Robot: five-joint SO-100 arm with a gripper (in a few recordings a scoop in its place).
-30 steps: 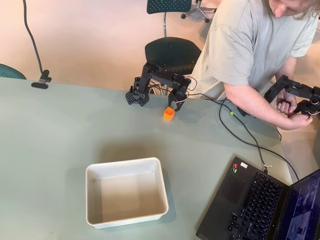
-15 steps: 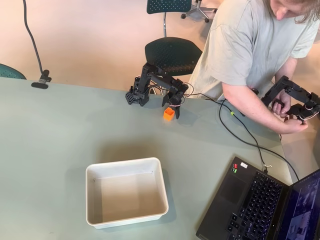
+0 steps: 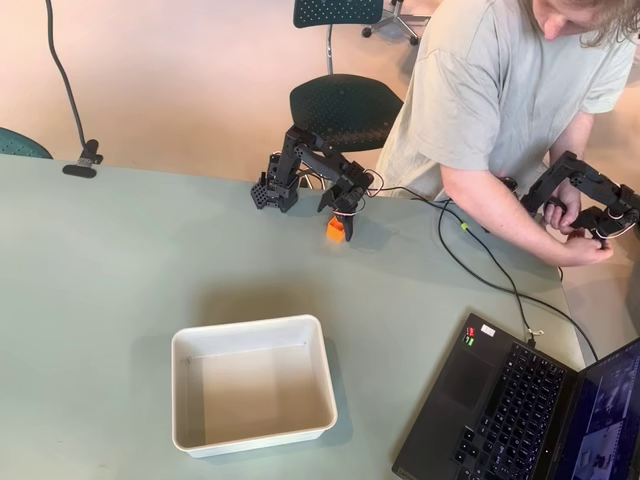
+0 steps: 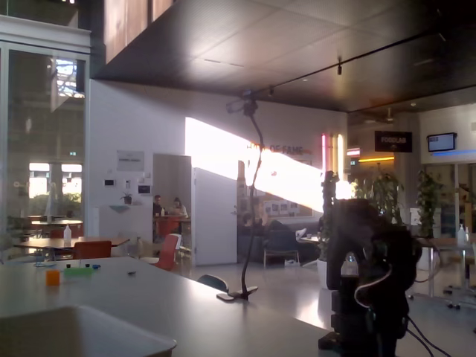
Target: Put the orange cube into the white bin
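Hovered black two-finger gripper [image 3: 343, 224] over small orange plastic cube [image 3: 335, 230] near surface's far edge; jaws fully open. Best centred before closing, then carried to shallow white plastic bin [image 3: 325, 385].

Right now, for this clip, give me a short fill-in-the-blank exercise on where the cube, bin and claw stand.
1. In the overhead view, the claw is down at the ____ cube.
2. The white bin holds ____ so far.
3. The cube sits ____ the bin, on the table.
4. At the picture's lower right corner lies an open ____.

Missing words: orange; nothing; outside; laptop
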